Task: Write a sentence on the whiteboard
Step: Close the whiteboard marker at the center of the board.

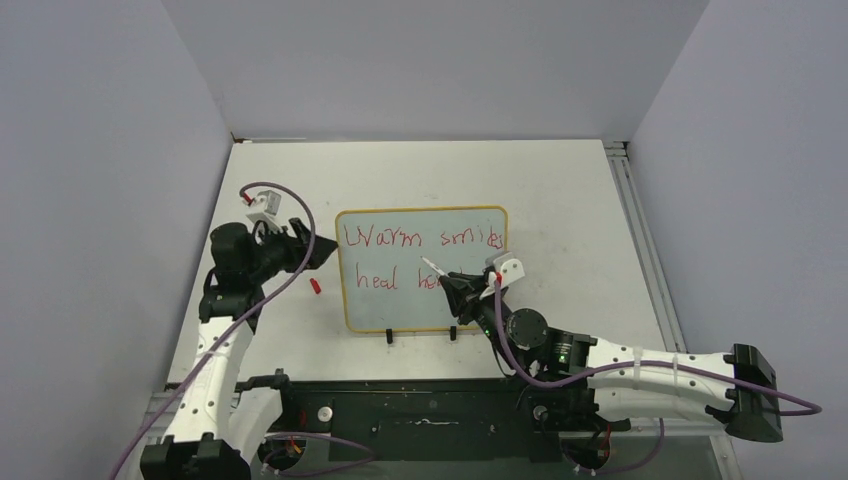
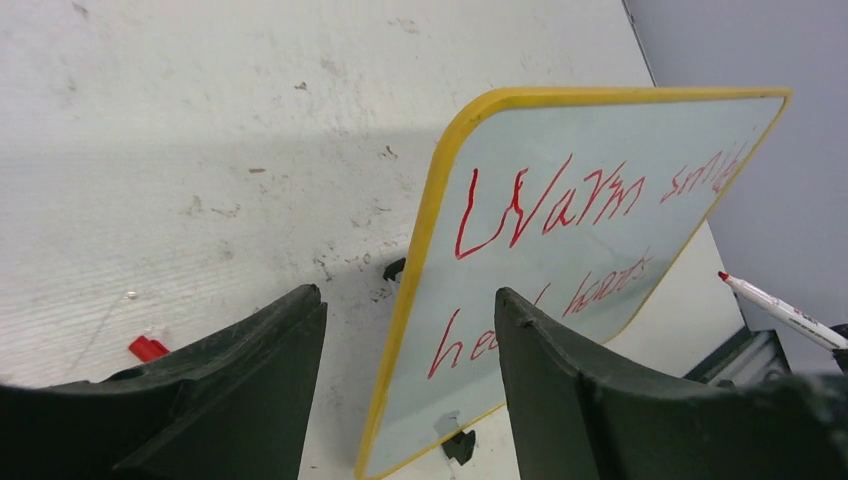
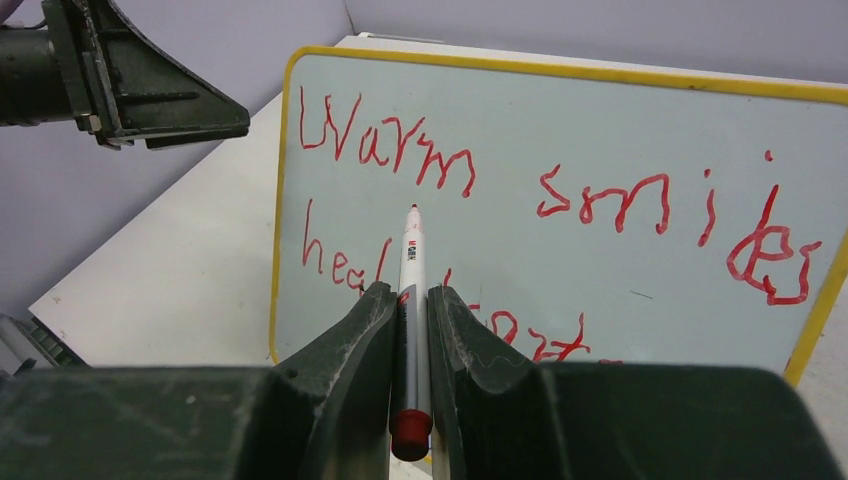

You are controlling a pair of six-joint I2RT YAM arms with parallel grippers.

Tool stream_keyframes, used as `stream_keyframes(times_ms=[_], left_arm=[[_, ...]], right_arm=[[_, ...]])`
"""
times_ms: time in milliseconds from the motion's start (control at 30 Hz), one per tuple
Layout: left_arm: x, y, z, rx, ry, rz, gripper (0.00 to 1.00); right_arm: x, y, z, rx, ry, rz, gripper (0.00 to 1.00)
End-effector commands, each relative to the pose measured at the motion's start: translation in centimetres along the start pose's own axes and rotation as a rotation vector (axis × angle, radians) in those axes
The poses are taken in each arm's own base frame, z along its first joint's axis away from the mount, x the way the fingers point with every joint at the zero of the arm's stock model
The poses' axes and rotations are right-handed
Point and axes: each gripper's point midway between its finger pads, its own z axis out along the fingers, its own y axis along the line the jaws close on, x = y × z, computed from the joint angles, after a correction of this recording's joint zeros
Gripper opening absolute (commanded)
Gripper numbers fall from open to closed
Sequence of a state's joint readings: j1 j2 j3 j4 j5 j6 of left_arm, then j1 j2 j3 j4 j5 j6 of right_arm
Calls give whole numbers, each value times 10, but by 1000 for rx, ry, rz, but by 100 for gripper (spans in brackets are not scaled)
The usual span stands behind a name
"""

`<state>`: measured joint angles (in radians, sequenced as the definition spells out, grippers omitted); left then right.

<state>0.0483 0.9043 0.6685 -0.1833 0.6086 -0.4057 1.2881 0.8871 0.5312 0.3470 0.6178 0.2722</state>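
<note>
We saw a scuffed white counter (image 1: 560, 200) boxed in by plain pale grey walls (image 1: 100, 150). Near its middle stood the whiteboard (image 1: 420, 305), a rounded, pale glossy rectangle in a thin yellow-orange frame, propped on two small black feet (image 1: 389, 339). The sentence (image 1: 395, 240) ran across it in thin red marker letters, "Warm smiles" above "heal hearts". The left end effector (image 1: 322, 252) was spread wide just beside the board's left edge; we could not tell whether it touched. The right end effector (image 3: 410, 292) was pinching a white marker (image 3: 411, 260) with a red end, its tip aimed at the board between the two lines, contact unclear. Only the top and left wrist views showed a small red piece (image 1: 315, 286) lying on the counter left of the board. The right wrist view hid part of the lower line behind its fingers.
</note>
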Motion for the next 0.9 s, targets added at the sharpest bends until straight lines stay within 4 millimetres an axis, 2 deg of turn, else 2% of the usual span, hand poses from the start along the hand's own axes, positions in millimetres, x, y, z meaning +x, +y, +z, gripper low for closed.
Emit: stream_keyframes(times_ms=[0,167,300,433,633,867], left_arm=[[-44,5,-22,-113,-199,93,60],[-62,39,-48,-351,-317,53,60],[-54,74,-53,-510,-299,-14,61],[-26,96,-34,-550,-133,-64,61],[10,121,-3,-585,70,-94,52],[46,147,8,-650,229,-153,47]], right_arm=[[-36,7,2,-22,-86,66,5],[-40,1,-3,-14,-101,82,6],[-44,-7,-8,10,-109,93,5],[-49,-17,-14,39,-121,100,5],[-56,-22,-22,25,-146,117,5],[-63,-26,-33,0,-180,152,6]])
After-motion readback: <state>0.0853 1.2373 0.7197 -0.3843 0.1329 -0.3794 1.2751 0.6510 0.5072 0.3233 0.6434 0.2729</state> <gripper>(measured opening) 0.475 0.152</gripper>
